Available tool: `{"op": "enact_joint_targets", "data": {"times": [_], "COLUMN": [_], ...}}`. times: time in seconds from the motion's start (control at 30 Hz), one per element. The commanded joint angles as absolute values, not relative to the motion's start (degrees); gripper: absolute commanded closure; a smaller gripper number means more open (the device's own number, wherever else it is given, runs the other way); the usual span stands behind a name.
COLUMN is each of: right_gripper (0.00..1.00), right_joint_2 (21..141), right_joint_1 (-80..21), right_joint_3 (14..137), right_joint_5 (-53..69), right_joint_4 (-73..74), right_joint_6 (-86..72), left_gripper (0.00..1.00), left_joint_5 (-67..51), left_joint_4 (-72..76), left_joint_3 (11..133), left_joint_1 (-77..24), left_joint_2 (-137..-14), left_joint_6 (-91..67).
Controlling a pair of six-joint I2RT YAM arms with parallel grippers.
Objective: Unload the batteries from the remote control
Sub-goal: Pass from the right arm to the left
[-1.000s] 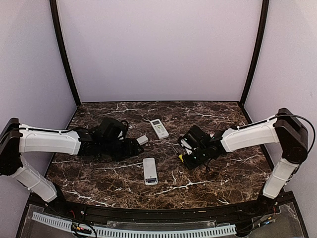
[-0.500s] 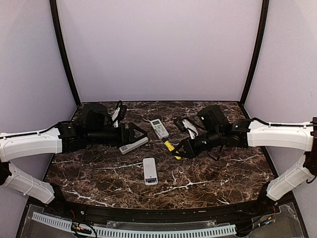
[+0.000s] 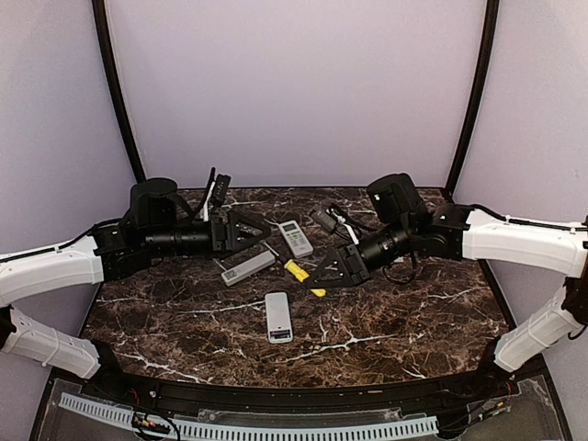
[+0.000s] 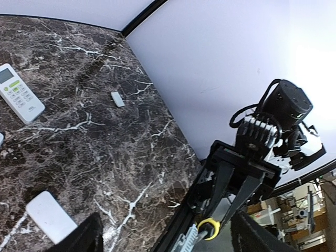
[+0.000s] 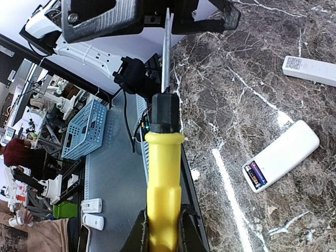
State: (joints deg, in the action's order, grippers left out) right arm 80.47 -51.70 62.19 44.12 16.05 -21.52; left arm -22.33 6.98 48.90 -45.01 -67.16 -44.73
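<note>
Toward table [image 3: 413, 331] front edge, white remote [image 5: 281, 156] lies alone, room around; red and blue batteries [image 5: 255, 174] inside. Left gripper [image 3: 257, 231] wide, empty. Right gripper [image 5: 164, 233] squeezes yellow screwdriver [image 5: 164, 173].

White remote [image 5: 286, 152], back up, batteries [image 5: 255, 174] apparently in open bay

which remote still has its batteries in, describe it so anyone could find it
On the marble table, look toward the front edge. The white remote nearest it has an open back showing red and blue batteries; the buttons-up remote and QR-labelled remote lie farther back.
</note>
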Motion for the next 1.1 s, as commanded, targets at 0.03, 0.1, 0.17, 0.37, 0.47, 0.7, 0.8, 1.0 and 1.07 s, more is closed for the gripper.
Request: {"op": "enact_joint_targets", "data": {"times": [0.03,0.1,0.17,0.37,0.47,0.7,0.8,1.0,1.07], "right_gripper": [1.00,1.00,1.00,1.00,1.00,1.00,1.00,1.00,1.00], "right_joint_2": [81.40,81.30,81.16,81.97,82.36,82.43,82.24,82.31,82.35], "right_joint_1": [-51.42,-51.41,-51.42,-51.33,-51.11,-50.11,-49.86,-49.64,-49.57], "right_joint_3": [63.94,63.67,63.43,63.24,63.40,63.05,62.86,62.54,62.29], "right_joint_5": [48.30,48.63,49.13,49.83,49.85,49.57,49.61,49.75,49.75], "right_joint_4": [15.16,13.96,13.25,12.12,11.25,10.14,9.40,9.08,9.00], "right_joint_6": [-21.38,-22.04,-22.29,-22.65,-23.29,-23.96,-24.48,-24.54,-24.52], "left_gripper": [0.35,0.44,0.51,0.58,0.61,0.69,0.74,0.83,0.88], "left_joint_5": [-27.62,-28.60,-28.96,-31.07,-32.66,-34.62,-34.75,-34.64,-34.55], "left_joint_4": [15.24,16.42,17.38,19.48,19.41,22.60,22.82,23.68,23.87], "left_joint_3": [47.57,46.88,46.14,44.85,45.15,44.22,44.07,43.95,43.90], "left_joint_1": [-43.57,-43.46,-43.42,-43.32,-43.33,-43.33,-43.27,-43.29,-43.31], "left_joint_2": [-66.13,-66.37,-66.37,-66.47,-67.36,-67.71,-67.89,-68.11,-68.10], "left_joint_6": [-49.26,-50.02,-50.58,-52.01,-51.50,-52.44,-52.59,-53.10,-53.28]}}
